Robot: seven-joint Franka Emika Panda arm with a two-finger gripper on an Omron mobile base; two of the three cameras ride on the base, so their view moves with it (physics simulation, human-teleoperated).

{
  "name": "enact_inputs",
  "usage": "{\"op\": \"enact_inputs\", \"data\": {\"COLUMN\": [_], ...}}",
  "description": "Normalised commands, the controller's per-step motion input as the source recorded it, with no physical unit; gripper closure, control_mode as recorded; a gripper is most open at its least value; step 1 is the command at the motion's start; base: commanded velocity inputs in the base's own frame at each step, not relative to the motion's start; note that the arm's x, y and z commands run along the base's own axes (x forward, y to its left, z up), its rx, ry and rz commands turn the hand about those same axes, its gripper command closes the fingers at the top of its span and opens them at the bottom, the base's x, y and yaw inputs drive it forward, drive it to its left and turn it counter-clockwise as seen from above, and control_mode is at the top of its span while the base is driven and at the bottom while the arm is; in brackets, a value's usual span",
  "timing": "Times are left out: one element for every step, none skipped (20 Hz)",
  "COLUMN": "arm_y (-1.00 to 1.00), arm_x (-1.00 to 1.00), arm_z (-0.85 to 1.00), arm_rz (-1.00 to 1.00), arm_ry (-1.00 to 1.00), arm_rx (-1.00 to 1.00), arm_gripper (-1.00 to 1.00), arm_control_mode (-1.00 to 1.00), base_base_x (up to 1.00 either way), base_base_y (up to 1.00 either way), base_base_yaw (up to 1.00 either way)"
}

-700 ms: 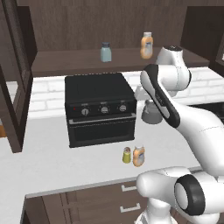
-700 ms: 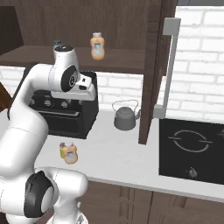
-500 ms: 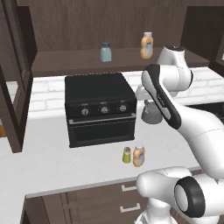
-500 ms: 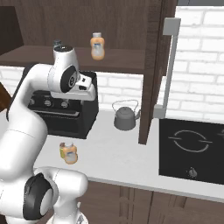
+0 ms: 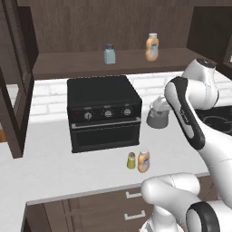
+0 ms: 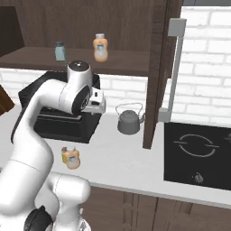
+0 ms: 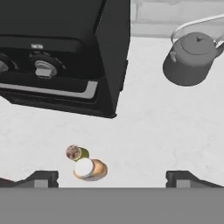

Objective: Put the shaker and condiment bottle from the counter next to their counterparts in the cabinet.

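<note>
The yellow-green shaker (image 5: 131,161) and the orange condiment bottle (image 5: 143,161) stand side by side near the front edge of the white counter (image 5: 50,172). In the hand view the shaker (image 7: 77,153) and the bottle (image 7: 89,169) lie below, left of centre, and my gripper (image 7: 112,179) hangs open well above them with nothing between its fingers. Their counterparts stand on the cabinet shelf (image 5: 68,65): a blue-grey shaker (image 5: 109,54) and an orange bottle (image 5: 152,47). From the right I see the bottle (image 6: 71,158) on the counter, the shelf shaker (image 6: 59,50) and the shelf bottle (image 6: 100,47).
A black toaster oven (image 5: 103,113) sits behind the two counter items, and a grey kettle (image 5: 158,117) stands to its right. A dark cooktop (image 6: 198,153) lies further right. Open cabinet doors (image 5: 13,90) hang at the left and at the right (image 6: 158,67).
The arm's upper joints have swung to the right and dropped a little. The shaker, the bottles, the oven and the kettle have stayed put.
</note>
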Motion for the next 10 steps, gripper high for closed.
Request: {"op": "enact_inputs", "data": {"arm_y": [-0.11,0.00,0.00,0.00,-0.03,-0.23,-0.28,-0.25,-0.22,-0.24], "arm_x": [0.00,0.00,0.00,0.00,0.04,0.07,0.03,0.00,0.00,0.00], "arm_z": [-0.49,-0.56,-0.60,-0.64,-0.61,-0.54,-0.47,-0.37,-0.33,-0.36], "arm_rz": [0.25,0.31,0.37,0.40,0.41,0.41,0.41,0.41,0.41,0.42], "arm_ry": [0.00,-0.10,-0.18,-0.15,-0.16,-0.13,-0.13,-0.10,-0.09,-0.10], "arm_rx": [0.04,0.06,0.07,0.05,0.04,0.01,0.00,0.00,0.00,0.00], "arm_gripper": [-1.00,-1.00,-1.00,-1.00,-1.00,-1.00,-1.00,-1.00,-1.00,-1.00], "arm_control_mode": [-1.00,-1.00,-1.00,-1.00,-1.00,-1.00,-1.00,-1.00,-1.00,-1.00], "base_base_x": [0.00,0.00,0.00,0.00,0.00,0.00,0.00,0.00,0.00,0.00], "base_base_y": [0.00,0.00,0.00,0.00,0.00,0.00,0.00,0.00,0.00,0.00], "base_base_yaw": [0.00,0.00,0.00,0.00,0.00,0.00,0.00,0.00,0.00,0.00]}}
